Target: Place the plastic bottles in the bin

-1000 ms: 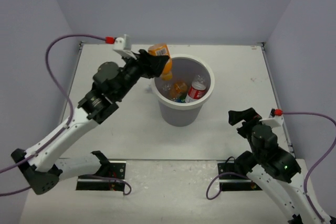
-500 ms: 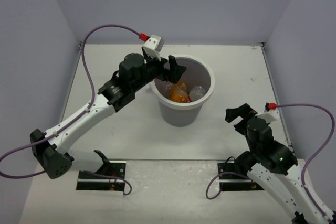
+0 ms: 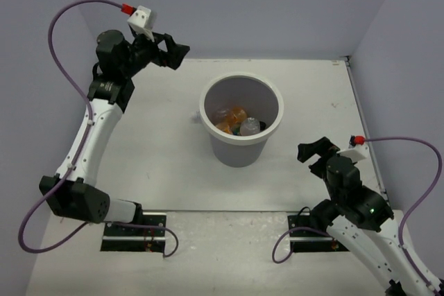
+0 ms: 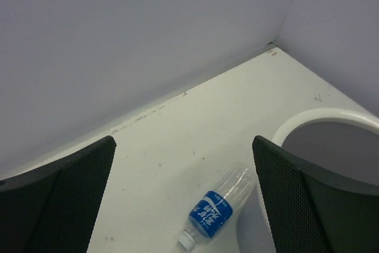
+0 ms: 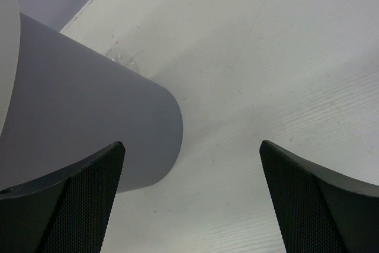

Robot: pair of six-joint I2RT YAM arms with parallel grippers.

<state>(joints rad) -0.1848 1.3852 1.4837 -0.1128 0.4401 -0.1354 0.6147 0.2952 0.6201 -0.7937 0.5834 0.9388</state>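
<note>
The bin, a round light-grey bucket with a white rim, stands mid-table. Inside it lie an orange bottle and a clear bottle among others. A clear bottle with a blue label lies on the table against the bin's left wall; only a glint of this bottle shows from above. My left gripper hangs open and empty, high over the far-left table, its own camera looking down past the gripper at that bottle. My right gripper is open and empty, low, right of the bin.
Lilac walls close the table on the left, back and right. The arm bases and their black mounting plates sit at the near edge. A purple cable loops off the left wrist.
My left gripper let the orange bottle go into the bin, opened, and swung back to the far left. The right arm shifted only slightly a second ago.
</note>
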